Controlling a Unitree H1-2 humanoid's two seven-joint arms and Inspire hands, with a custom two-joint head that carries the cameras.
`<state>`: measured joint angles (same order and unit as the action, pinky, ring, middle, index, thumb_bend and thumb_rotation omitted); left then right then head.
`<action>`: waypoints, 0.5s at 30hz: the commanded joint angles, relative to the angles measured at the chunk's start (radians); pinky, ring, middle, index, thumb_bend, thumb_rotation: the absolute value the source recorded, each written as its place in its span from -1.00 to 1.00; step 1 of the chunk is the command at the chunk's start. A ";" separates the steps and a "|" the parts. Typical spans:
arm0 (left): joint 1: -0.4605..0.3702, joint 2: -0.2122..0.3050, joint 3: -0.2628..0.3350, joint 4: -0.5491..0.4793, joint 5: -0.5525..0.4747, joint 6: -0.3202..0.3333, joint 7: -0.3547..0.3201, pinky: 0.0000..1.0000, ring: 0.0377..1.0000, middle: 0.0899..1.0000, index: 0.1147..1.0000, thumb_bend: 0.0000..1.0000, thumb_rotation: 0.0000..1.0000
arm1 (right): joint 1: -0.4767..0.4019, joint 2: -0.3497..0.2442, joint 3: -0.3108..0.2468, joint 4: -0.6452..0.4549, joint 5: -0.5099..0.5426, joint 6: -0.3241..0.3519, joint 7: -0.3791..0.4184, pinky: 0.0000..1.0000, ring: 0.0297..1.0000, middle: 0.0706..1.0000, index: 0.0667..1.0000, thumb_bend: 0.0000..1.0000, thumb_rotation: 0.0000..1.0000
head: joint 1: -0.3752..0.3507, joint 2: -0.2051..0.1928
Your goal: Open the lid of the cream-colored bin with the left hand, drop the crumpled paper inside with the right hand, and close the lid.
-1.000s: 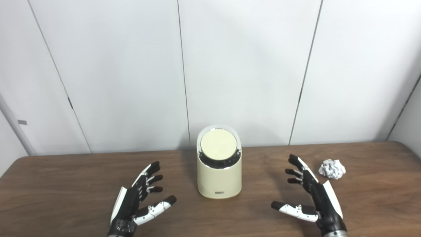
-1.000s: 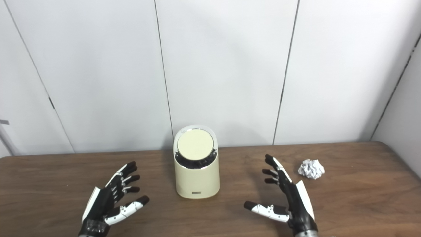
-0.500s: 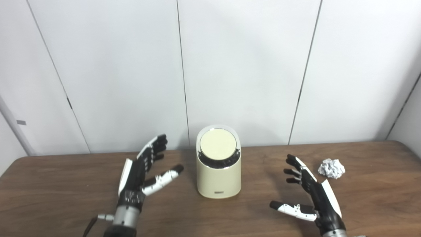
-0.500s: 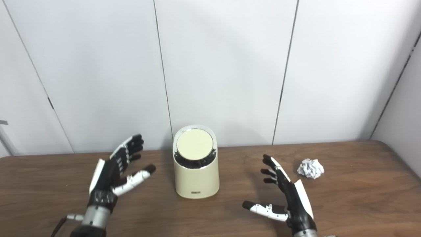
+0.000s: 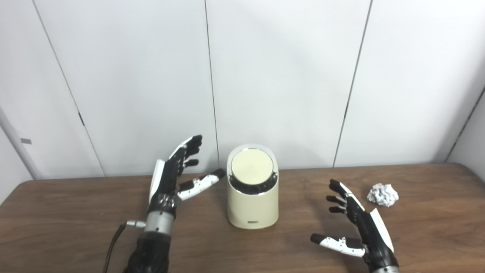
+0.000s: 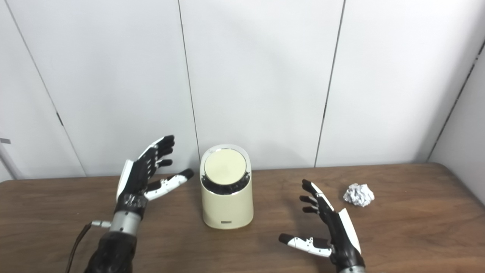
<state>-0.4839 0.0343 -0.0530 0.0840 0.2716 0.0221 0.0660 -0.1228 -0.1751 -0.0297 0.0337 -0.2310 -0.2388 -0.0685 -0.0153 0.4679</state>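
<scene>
The cream-colored bin [image 5: 252,206] stands upright in the middle of the table, its round slanted lid [image 5: 252,167] shut and facing me. My left hand [image 5: 175,175] is raised left of the bin, open, fingers spread, with the thumb tip close to the lid's left rim but apart from it. My right hand [image 5: 358,223] rests low at the front right, open and holding nothing. The crumpled paper [image 5: 382,194] lies on the table to the right, beyond the right hand's fingertips.
The brown wooden table [image 5: 75,212] runs the full width, with its rounded far corners visible. White wall panels [image 5: 280,76] rise directly behind the bin. A thin cable [image 5: 113,242] trails from my left wrist.
My left hand has risen and moved forward and rightward toward the bin's lid, staying open. The right hand, bin and paper have barely moved.
</scene>
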 commanded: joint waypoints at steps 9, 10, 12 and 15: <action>-0.135 -0.018 -0.055 0.084 0.096 -0.008 0.035 0.47 0.75 0.74 0.76 0.87 -0.48 | -0.030 0.002 0.010 -0.040 -0.005 0.005 0.003 0.41 0.63 0.81 0.78 0.73 -0.33 | 0.000 -0.006; -0.140 -0.020 -0.057 0.093 0.099 -0.009 0.037 0.45 0.75 0.74 0.75 0.88 -0.51 | -0.030 0.003 0.012 -0.043 -0.008 0.008 0.003 0.41 0.63 0.81 0.78 0.73 -0.32 | -0.001 -0.008; -0.150 -0.022 -0.061 0.108 0.105 -0.006 0.042 0.44 0.75 0.75 0.77 0.87 -0.53 | -0.030 0.006 0.015 -0.045 -0.007 0.012 0.002 0.41 0.63 0.81 0.78 0.73 -0.32 | -0.002 -0.010; -0.159 -0.020 -0.065 0.123 0.112 -0.007 0.047 0.45 0.76 0.75 0.78 0.86 -0.54 | -0.031 0.007 0.017 -0.044 -0.009 0.014 -0.001 0.42 0.63 0.81 0.78 0.72 -0.32 | -0.003 -0.012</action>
<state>-0.5839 0.0115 -0.1176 0.2154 0.3645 0.0276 0.0895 -0.1231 -0.1687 -0.0125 0.0283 -0.2419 -0.2103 -0.0668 -0.0169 0.4556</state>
